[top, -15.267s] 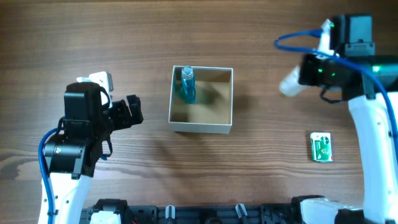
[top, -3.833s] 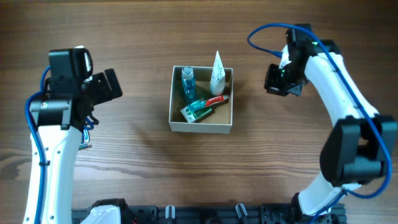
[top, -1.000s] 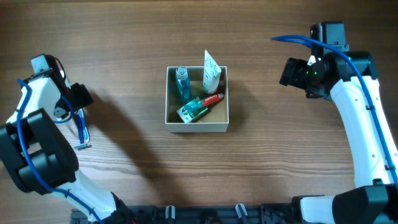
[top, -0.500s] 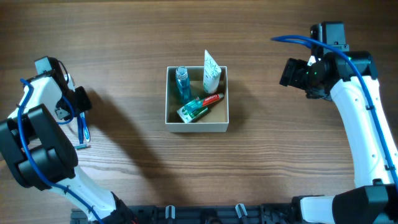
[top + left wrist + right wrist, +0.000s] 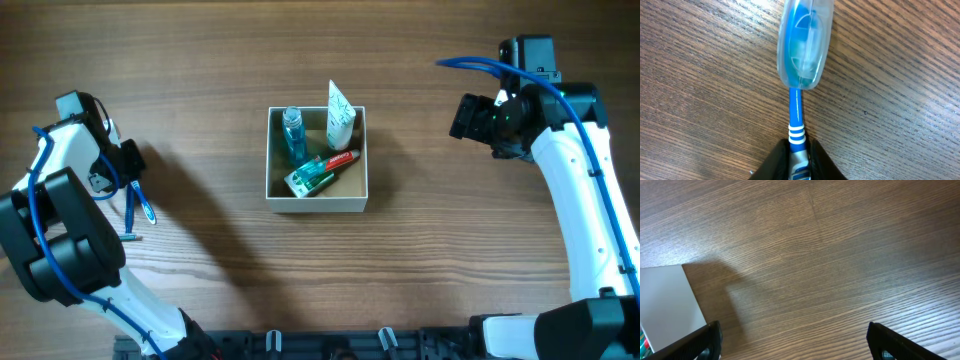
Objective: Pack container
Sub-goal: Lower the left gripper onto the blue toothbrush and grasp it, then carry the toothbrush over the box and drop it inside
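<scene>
The container (image 5: 316,205), a small white box with a tan inside, stands mid-table. In it are a blue bottle (image 5: 293,133), a white tube (image 5: 340,108) leaning on the far wall, and a red and green packet (image 5: 320,172). At the far left my left gripper (image 5: 128,176) is shut on the handle of a blue toothbrush (image 5: 143,203). The left wrist view shows the toothbrush (image 5: 796,107) with a clear blue head cap (image 5: 805,42) sticking out ahead of the gripper (image 5: 798,150). My right gripper (image 5: 472,118) hangs open and empty, right of the container.
The right wrist view shows bare wood under the open right gripper (image 5: 797,341), with the container's white wall (image 5: 665,305) at the lower left. The left arm (image 5: 60,250) curves along the table's left edge.
My left gripper has closed on the toothbrush handle, and the toothbrush's free end has swung a little to the right. The right arm has lowered and its gripper has opened.
</scene>
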Action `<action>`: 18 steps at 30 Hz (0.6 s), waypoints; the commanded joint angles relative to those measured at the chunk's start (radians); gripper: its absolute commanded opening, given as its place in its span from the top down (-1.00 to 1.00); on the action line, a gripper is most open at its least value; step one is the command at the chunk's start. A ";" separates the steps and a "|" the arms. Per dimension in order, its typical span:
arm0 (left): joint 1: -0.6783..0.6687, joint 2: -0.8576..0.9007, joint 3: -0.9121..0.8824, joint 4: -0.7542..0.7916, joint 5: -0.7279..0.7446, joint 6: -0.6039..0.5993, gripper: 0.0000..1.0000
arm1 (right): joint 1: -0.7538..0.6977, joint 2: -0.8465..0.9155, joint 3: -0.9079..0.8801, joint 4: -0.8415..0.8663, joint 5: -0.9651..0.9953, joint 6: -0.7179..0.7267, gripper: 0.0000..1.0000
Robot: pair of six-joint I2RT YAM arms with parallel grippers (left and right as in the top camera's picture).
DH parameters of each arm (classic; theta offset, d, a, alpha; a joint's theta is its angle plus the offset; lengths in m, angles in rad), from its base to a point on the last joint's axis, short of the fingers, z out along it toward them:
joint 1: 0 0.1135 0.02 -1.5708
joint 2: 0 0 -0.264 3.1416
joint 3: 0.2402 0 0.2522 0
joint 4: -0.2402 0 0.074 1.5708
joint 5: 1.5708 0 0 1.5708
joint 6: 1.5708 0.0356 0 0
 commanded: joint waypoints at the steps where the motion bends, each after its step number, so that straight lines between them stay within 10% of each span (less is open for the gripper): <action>1: -0.008 0.042 -0.004 -0.004 0.018 0.006 0.73 | 0.003 0.006 0.004 -0.005 -0.009 -0.006 -0.87; 18: -0.177 -0.276 0.120 -0.050 0.114 0.084 0.92 | 0.003 0.006 0.004 -0.004 -0.024 -0.006 -0.87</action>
